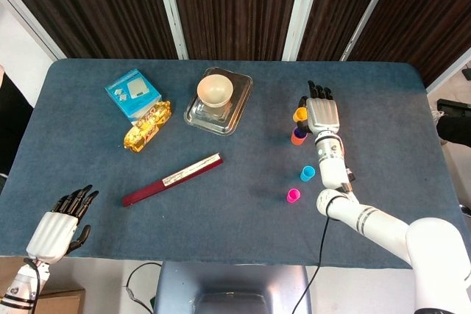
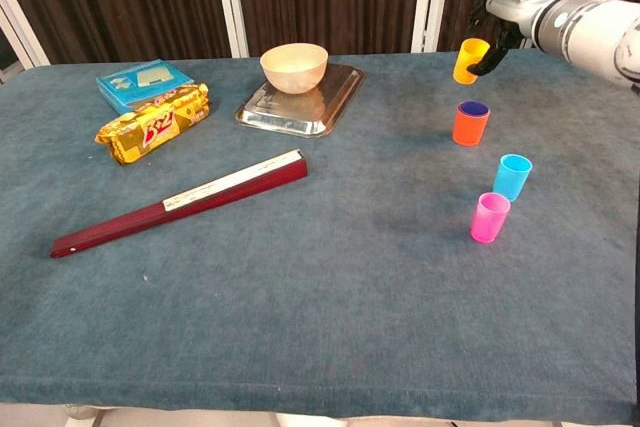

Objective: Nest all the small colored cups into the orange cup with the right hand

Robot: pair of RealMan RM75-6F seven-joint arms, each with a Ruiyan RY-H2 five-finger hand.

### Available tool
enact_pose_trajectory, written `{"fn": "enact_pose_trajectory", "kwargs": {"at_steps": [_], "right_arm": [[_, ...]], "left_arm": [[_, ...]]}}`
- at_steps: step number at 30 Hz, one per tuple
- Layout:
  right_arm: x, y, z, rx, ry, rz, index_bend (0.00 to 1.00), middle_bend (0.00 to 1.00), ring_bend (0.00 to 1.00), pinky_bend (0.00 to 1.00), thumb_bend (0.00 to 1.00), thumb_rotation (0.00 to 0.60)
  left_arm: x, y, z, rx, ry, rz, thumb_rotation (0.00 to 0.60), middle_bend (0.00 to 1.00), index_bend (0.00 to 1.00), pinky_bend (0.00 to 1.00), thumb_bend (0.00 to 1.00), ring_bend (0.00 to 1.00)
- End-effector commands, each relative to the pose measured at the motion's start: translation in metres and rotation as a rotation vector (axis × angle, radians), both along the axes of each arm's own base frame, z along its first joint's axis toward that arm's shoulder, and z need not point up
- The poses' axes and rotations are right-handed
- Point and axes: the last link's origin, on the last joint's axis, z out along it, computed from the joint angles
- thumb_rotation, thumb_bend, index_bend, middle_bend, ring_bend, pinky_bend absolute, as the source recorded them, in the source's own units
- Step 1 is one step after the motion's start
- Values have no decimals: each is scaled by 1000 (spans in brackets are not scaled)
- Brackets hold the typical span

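Note:
My right hand (image 2: 500, 15) (image 1: 321, 114) holds a small yellow cup (image 2: 469, 60) (image 1: 300, 115) in the air, above the orange cup (image 2: 470, 122) (image 1: 297, 136). The orange cup stands upright on the blue cloth and has a purple cup inside it. A blue cup (image 2: 513, 176) (image 1: 307, 173) and a pink cup (image 2: 489, 217) (image 1: 293, 195) stand nearer the front edge. My left hand (image 1: 59, 226) hangs at the front left corner with fingers spread and nothing in it.
A cream bowl (image 2: 294, 65) sits on a metal tray (image 2: 334, 97) at the back. A yellow snack bag (image 2: 154, 123), a blue box (image 2: 141, 80) and a closed maroon fan (image 2: 182, 201) lie on the left half.

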Motion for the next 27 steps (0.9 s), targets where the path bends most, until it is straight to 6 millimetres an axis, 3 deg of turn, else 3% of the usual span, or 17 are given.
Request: {"fn": "enact_pose_trajectory", "kwargs": {"at_steps": [1, 16, 27], "right_arm": [[-1, 0, -5, 20, 2, 5, 542, 0, 0, 0, 442, 600], [-14, 13, 1, 62, 66, 10, 542, 0, 0, 0, 442, 600], [-18, 18, -7, 89, 61, 2, 534, 0, 0, 0, 442, 600]], "left_arm": [[0, 0, 0, -1, 1, 1, 600, 6, 0, 190, 481, 89], [1, 0, -1, -9, 2, -4, 600, 6, 0, 190, 481, 89], [1, 0, -3, -13, 4, -7, 600, 6, 0, 190, 481, 89]]}}
